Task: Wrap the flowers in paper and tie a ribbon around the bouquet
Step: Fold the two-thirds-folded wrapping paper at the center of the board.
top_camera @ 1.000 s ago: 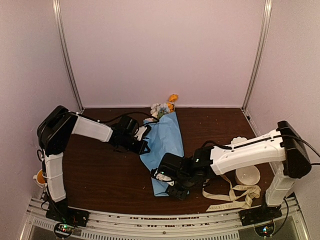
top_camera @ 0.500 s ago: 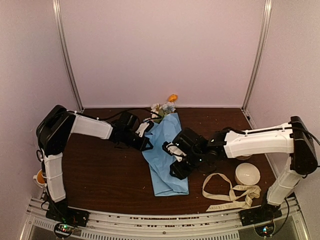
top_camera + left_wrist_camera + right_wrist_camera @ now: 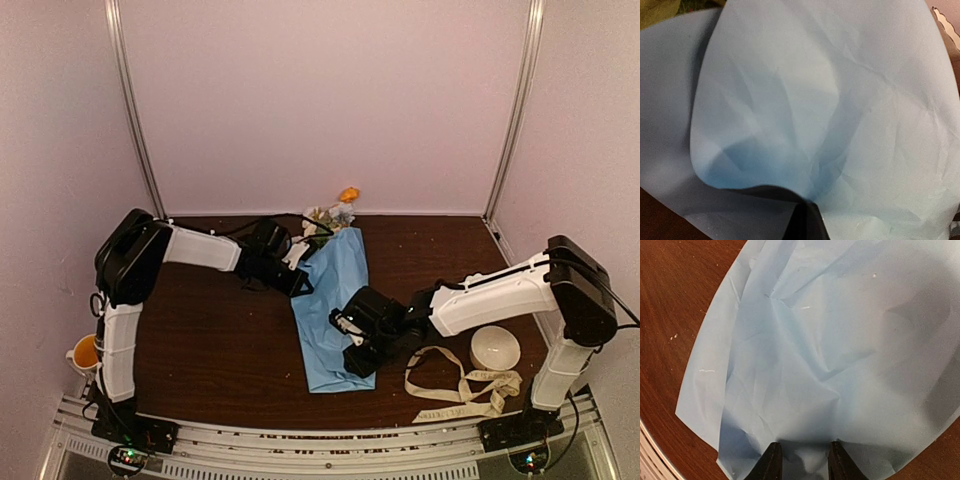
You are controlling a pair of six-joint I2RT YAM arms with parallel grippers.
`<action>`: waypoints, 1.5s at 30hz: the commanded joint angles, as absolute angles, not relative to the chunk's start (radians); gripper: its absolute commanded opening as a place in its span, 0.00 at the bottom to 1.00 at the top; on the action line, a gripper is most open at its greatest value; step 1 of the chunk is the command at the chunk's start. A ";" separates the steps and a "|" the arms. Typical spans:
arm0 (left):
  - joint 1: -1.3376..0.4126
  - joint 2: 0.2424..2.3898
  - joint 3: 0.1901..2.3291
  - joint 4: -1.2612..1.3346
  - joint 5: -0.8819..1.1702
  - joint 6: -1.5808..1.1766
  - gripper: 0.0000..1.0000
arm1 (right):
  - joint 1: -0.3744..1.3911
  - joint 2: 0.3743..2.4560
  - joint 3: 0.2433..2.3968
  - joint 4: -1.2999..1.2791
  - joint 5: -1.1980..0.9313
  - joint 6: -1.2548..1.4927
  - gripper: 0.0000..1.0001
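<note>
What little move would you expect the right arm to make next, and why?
Probably the right gripper should pinch shut on the paper. Its jaws stand apart with the paper's near edge bunched between them, while the left gripper holds the far side by the flowers. The ribbon lies untouched aside, so wrapping seems unfinished.

right claw goes from the near tail of the paper up to mid-sheet, then drops back to its right edge. its jaws are narrower now. paper's near end lies wider on the worktop. left claw shifts back and right. bowl is uncovered from under the right arm.
</note>
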State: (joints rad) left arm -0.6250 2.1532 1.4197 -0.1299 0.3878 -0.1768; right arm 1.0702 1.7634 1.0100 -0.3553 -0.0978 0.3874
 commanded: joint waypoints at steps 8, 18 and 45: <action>-0.601 2.176 1.488 -0.209 0.266 -0.171 0.18 | 1.130 1.797 0.988 -0.359 -0.088 0.372 0.29; -0.497 2.162 1.711 -0.454 -0.018 -0.154 0.35 | 1.129 1.795 0.974 -0.338 -0.088 0.418 0.29; -0.739 2.043 1.358 -0.261 0.246 -0.235 0.48 | 1.092 1.775 0.990 -0.215 -0.247 0.494 0.31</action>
State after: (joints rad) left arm -0.7597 1.9606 1.2869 -0.2291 0.2695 -0.2268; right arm 1.1015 1.7805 1.0035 -0.2672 -0.1623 0.4782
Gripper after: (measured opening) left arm 0.481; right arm 0.308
